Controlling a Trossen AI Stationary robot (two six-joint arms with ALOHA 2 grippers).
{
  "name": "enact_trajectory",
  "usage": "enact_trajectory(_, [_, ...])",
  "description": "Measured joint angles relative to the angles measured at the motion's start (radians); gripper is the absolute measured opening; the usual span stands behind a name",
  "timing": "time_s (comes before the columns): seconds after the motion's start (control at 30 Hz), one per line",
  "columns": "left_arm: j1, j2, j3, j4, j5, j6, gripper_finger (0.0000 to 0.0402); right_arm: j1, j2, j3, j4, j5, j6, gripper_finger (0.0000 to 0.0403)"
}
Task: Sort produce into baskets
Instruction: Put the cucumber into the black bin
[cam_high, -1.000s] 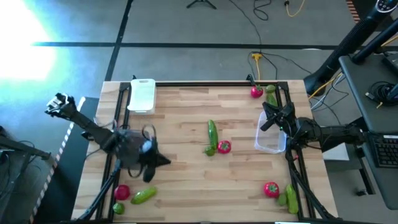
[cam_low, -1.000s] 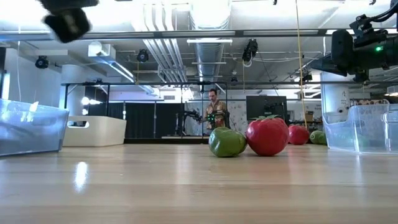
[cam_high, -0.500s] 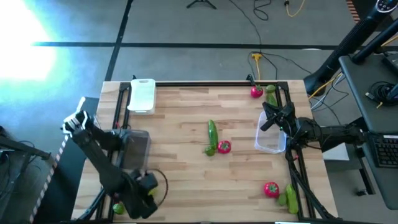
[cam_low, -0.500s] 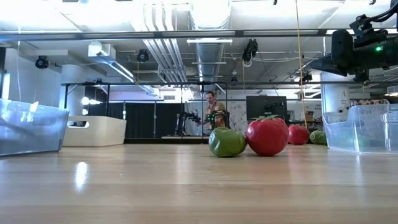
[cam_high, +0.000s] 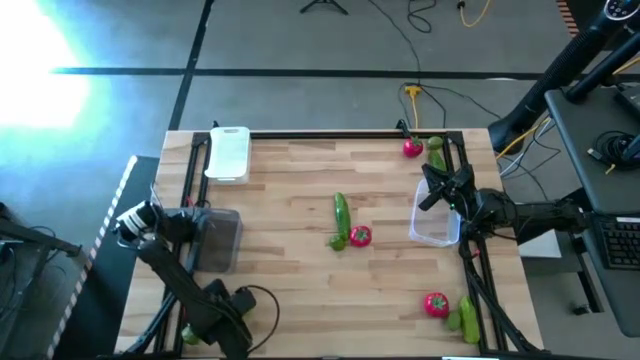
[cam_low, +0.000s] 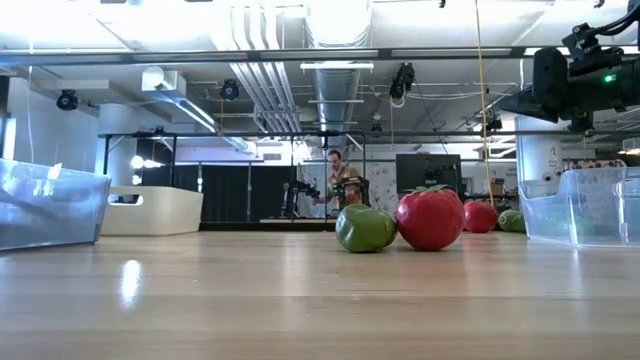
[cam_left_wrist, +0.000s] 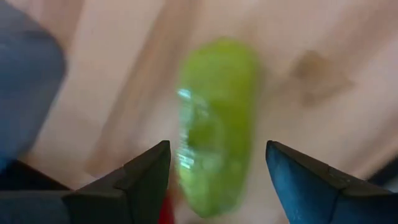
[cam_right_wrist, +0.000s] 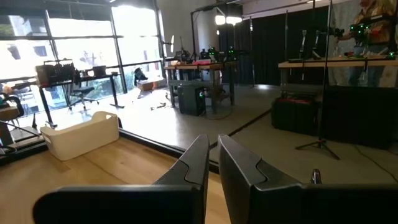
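A long green cucumber (cam_left_wrist: 214, 124) lies on the pale wooden plank table (cam_high: 300, 270) at its near left corner, directly under the left gripper (cam_left_wrist: 214, 186), whose dark fingers (cam_left_wrist: 140, 177) stand spread to either side of it, not visibly touching. The wrist view shows its long axis running away from the camera, between the fingers.

In the overhead view the left arm hides that corner. A second cucumber (cam_high: 341, 214) lies mid-table, lengthwise front to back, with a green lime (cam_high: 337, 242) and a round red tomato (cam_high: 360, 236) at its near end. One more tomato (cam_high: 435, 304) sits near the front right beside green produce (cam_high: 462, 316), and another tomato (cam_high: 412, 149) at the far right.

There are three baskets: a white opaque tray (cam_high: 228, 152) far left, a clear plastic tub (cam_high: 216, 241) at left, and another clear tub (cam_high: 436, 222) at right. The right gripper (cam_high: 433, 187) hovers over that tub with jaws pressed together.

Beyond is a concrete-floored workshop with cables; a person (cam_low: 340, 178) stands far off.
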Motion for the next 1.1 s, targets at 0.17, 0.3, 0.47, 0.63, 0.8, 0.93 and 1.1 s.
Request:
enact_trajectory(0.17, [0.003, -0.006, -0.081, 0.148, -0.003, 0.005, 0.0247, 0.0, 0.0, 0.0, 0.0, 0.0, 0.0, 0.0028])
enact_trajectory(0.3, [-0.006, 0.009, -0.122, 0.201, -0.002, -0.017, 0.0236, 0.0, 0.0, 0.0, 0.0, 0.0, 0.0, 0.0028])
enact_trajectory(0.47, [-0.009, 0.02, -0.115, 0.191, -0.005, -0.011, 0.0194, 0.0, 0.0, 0.0, 0.0, 0.0, 0.0, 0.0028])
enact_trajectory(0.63, [0.004, 0.011, 0.021, 0.002, -0.056, -0.001, 0.0149, 0.0, 0.0, 0.0, 0.0, 0.0, 0.0, 0.0028])
enact_trajectory(0.8, [0.071, -0.005, 0.235, -0.386, -0.147, 0.011, 0.0149, 0.0, 0.0, 0.0, 0.0, 0.0, 0.0, 0.0028])
enact_trajectory(0.93, [0.182, -0.073, 0.292, -0.468, -0.202, 0.072, 0.0152, 0.0, 0.0, 0.0, 0.0, 0.0, 0.0, 0.0028])
enact_trajectory(1.1, [0.378, -0.219, 0.159, -0.476, -0.264, 0.1, 0.0154, 0.0, 0.0, 0.0, 0.0, -0.001, 0.0, 0.0028])
